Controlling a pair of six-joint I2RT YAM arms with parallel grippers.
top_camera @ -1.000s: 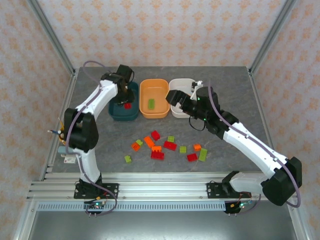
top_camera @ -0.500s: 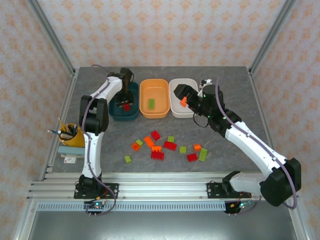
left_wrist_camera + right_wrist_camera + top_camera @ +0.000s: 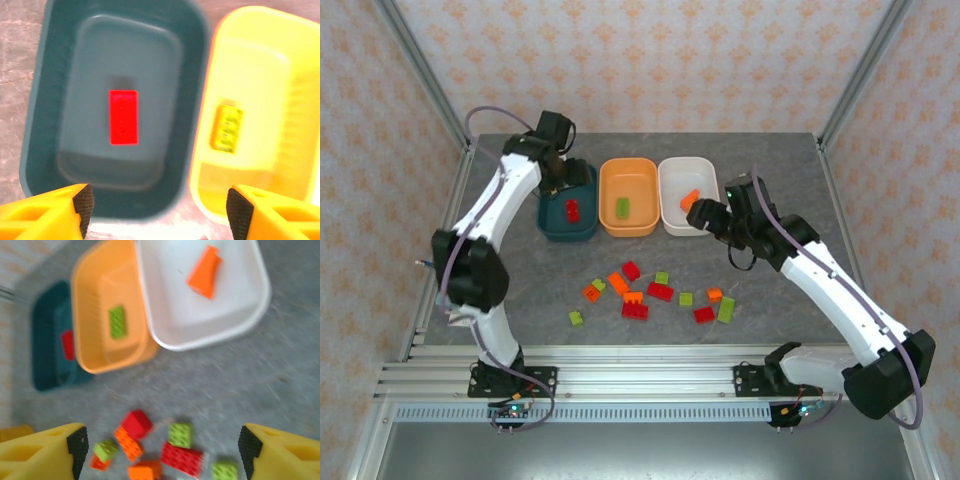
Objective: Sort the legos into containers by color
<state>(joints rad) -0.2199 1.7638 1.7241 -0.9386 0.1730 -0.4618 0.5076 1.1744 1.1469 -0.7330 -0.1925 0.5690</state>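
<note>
walls (image 3: 650, 60): floral peach paper | table (image 3: 790, 170): grey stone | frame (image 3: 420, 95): aluminium

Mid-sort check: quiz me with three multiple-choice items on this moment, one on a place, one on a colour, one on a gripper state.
1. Which tub holds an orange brick? A teal B orange C white
2. The brick in the teal tub is: A red B green C orange
3. The right gripper is: A shut on a brick B open, empty C clamped on a rim
Answers:
1 C, it lies in the white tub.
2 A, a red brick on its floor.
3 B, jaws wide apart, nothing between.
</note>
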